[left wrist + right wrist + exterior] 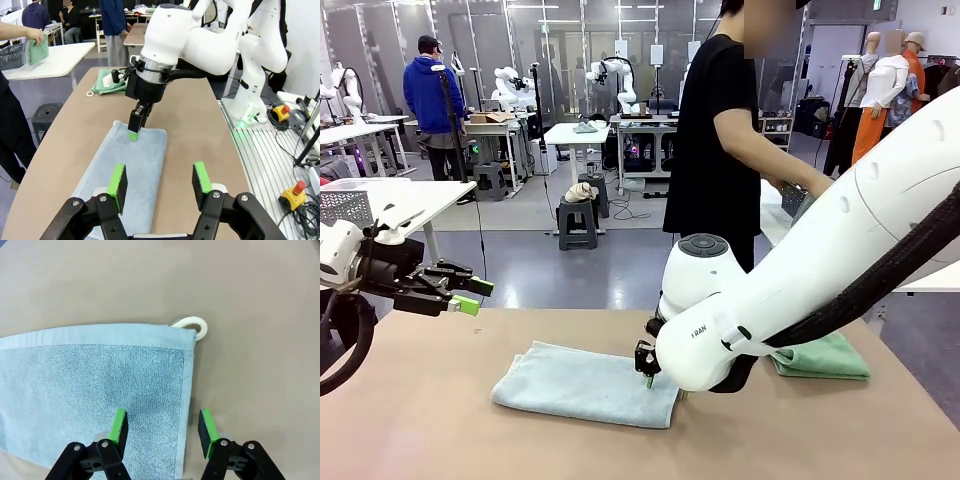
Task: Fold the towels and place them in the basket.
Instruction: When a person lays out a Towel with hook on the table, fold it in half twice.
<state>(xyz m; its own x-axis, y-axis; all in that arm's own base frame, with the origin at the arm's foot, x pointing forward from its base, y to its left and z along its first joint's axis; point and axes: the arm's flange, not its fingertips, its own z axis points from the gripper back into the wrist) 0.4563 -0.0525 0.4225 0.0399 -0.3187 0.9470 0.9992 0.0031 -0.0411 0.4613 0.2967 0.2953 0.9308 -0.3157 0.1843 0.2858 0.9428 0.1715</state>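
Stretching across the near part of the front view is a plain tan table [440, 420], matte and smooth, and on it lies the pale blue-grey towel [585, 385], folded into a long rectangle. The right wrist view shows its terry weave, a flat hemmed border and a small white loop [192, 326] sticking out at one corner onto the bare tabletop.

The right gripper [162, 426] points down at that corner end of the towel, its green pads spread apart on either side of the towel's side hem, one over the cloth and one over the table, with nothing pinched between them. In the left wrist view the same gripper hangs from the bulky white right arm [190, 37], its fingertips right at the towel's far edge. The left gripper [159, 184] is held above the towel's near end, jaws parted and empty; from the front it sits over the table's left edge, clear of the cloth.

The mid-green towel [820, 358] lies folded near the table's right side, partly behind the right arm.

Beyond the table, a person in a black shirt [715, 130] stands at a white side table, a hand at a dark mesh basket [794, 200]. The room behind is a large workshop with a grey floor, more white tables, stools, other equipment and a person in a blue hoodie [432, 95] standing further back on the left.
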